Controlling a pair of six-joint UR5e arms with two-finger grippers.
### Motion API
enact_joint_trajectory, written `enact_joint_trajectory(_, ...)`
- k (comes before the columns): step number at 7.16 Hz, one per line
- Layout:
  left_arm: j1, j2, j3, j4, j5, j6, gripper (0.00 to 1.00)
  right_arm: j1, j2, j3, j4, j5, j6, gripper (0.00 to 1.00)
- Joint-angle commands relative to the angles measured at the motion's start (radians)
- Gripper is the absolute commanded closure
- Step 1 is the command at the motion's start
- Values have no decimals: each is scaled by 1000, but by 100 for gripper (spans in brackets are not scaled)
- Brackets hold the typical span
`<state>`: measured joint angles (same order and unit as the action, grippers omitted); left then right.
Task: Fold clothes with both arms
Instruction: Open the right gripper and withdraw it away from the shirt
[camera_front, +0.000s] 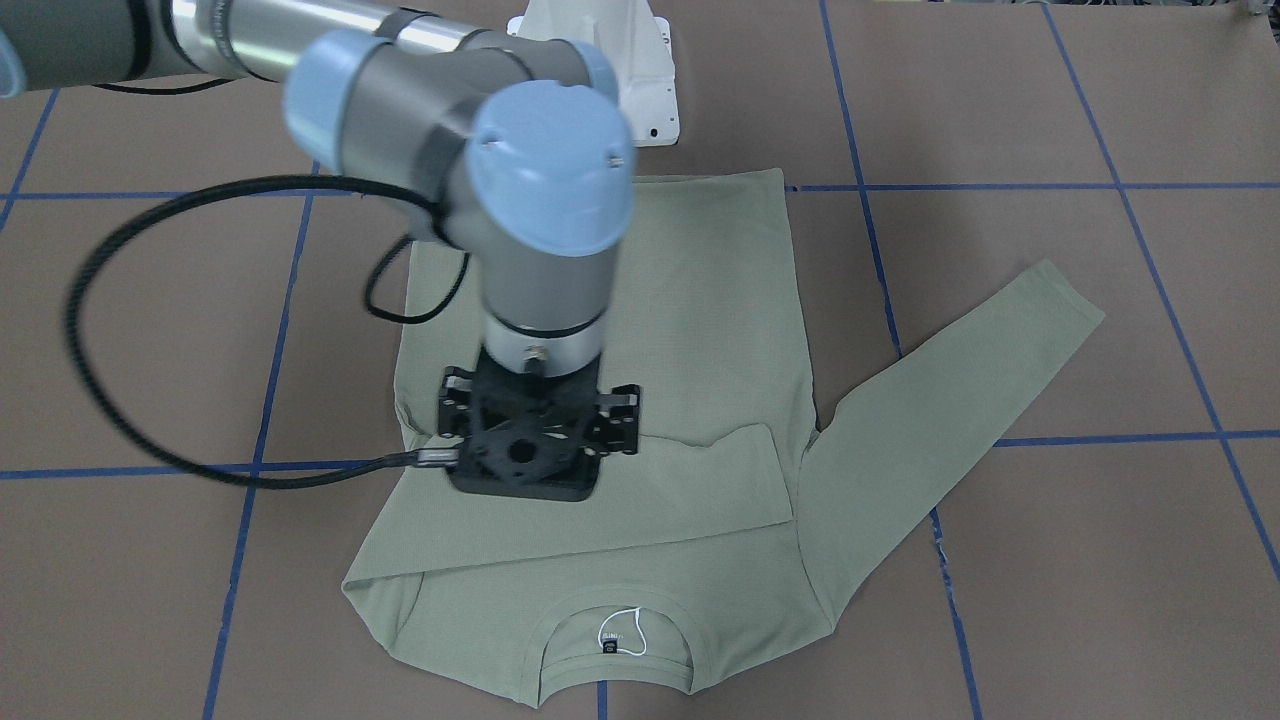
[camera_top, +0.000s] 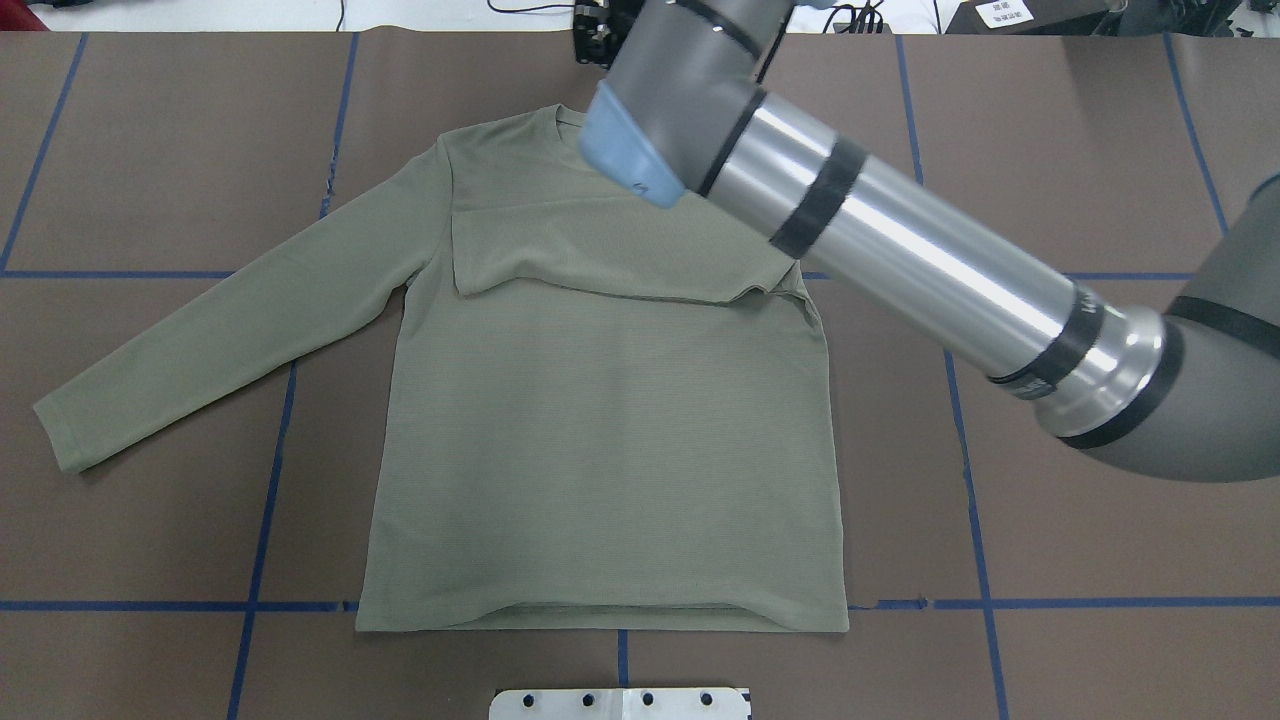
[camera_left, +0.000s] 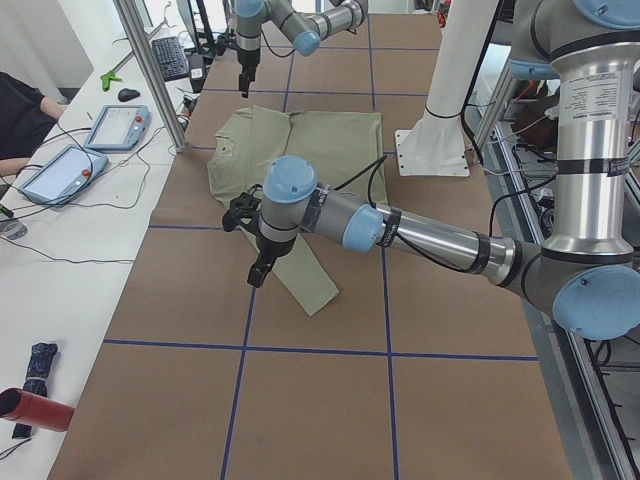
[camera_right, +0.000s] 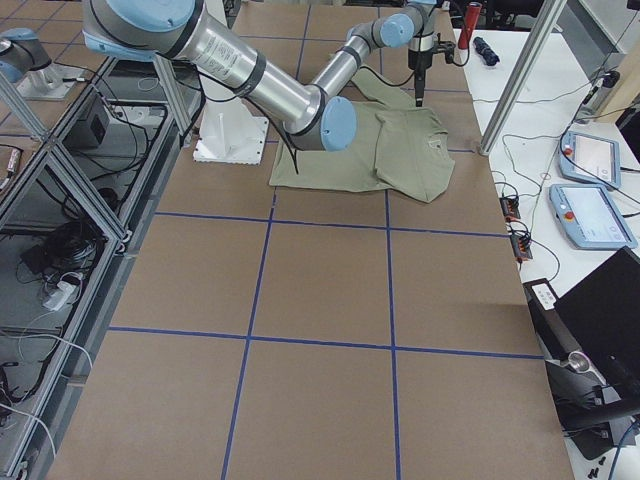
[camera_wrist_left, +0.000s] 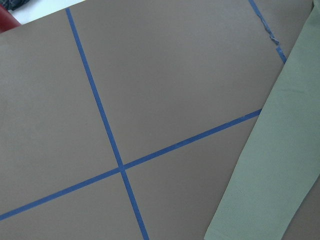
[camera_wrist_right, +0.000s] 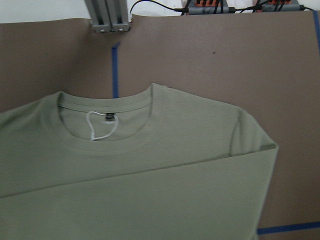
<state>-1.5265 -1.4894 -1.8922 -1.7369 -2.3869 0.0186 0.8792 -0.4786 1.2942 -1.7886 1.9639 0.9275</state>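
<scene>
Brown paper covers the desk (camera_top: 150, 150), crossed by blue tape lines (camera_wrist_left: 100, 110). 1 olive-green long-sleeved shirt (camera_top: 600, 420) lies flat at its middle, hem toward the robot. 1 sleeve (camera_top: 600, 245) is folded across the chest and the other sleeve (camera_top: 230, 320) stretches outward. The right gripper (camera_front: 525, 445) hangs above the folded sleeve, and the left gripper (camera_left: 258, 268) is near the outstretched cuff. Whether either gripper's fingers are apart or together cannot be told.

sage-green shirt (camera_top: 600, 430), brown table (camera_top: 1100, 520) w/ blue grid (camera_top: 1100, 603)

Overhead and front cameras face each other over the shirt (camera_top: 600, 420), side cameras farther, wrist cameras close above
</scene>
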Motion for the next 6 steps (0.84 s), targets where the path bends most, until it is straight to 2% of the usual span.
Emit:
enact_joint_trajectory(1,72,81,24,-129,-3,-135,0,169,-340,298,-31,139,-383,0)
enact_joint_trajectory(2,136,130,36,-253,3,-245,0,235,-500,407,-25,162,-526,0)
enact_joint_trajectory(3,187,162,82,-418,50,-367,0,289,-625,474,-22,203,-662,0)
enact_joint_trajectory(4,234,173,173,-598,81,-479,0,329,-728,532,-20,242,-720,0)
enact_joint_trajectory(6,346,172,354,-916,145,-691,2,351,-784,586,-21,251,-717,0)
